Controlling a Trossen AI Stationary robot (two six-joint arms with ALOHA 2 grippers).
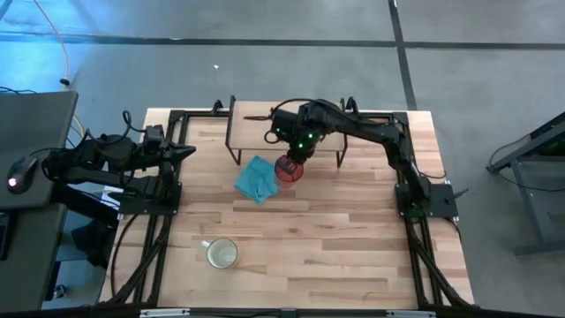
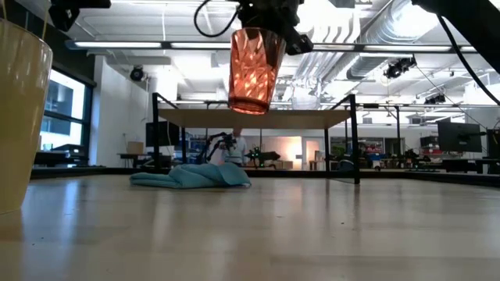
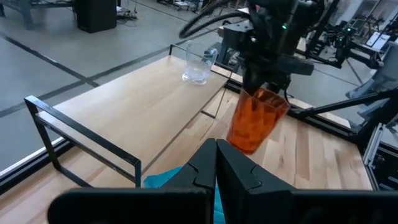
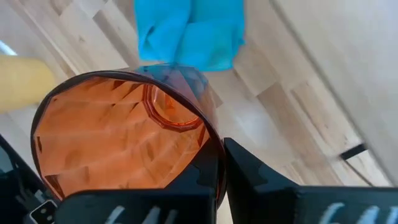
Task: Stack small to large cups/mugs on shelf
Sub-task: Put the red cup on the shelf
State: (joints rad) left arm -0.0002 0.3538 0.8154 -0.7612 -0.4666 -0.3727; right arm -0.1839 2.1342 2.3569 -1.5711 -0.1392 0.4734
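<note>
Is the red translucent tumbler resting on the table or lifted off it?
Lifted. In the low view the red translucent tumbler hangs from the right gripper, clear of the wooden tabletop and about level with the shelf board.

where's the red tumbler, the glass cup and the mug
red tumbler (image 2: 255, 70), low view, middle of its wall, hanging in the right claw
glass cup (image 3: 199, 65), left wrist view, its clear side, on the shelf
mug (image 1: 222, 254), high view, inside the open mouth
</note>
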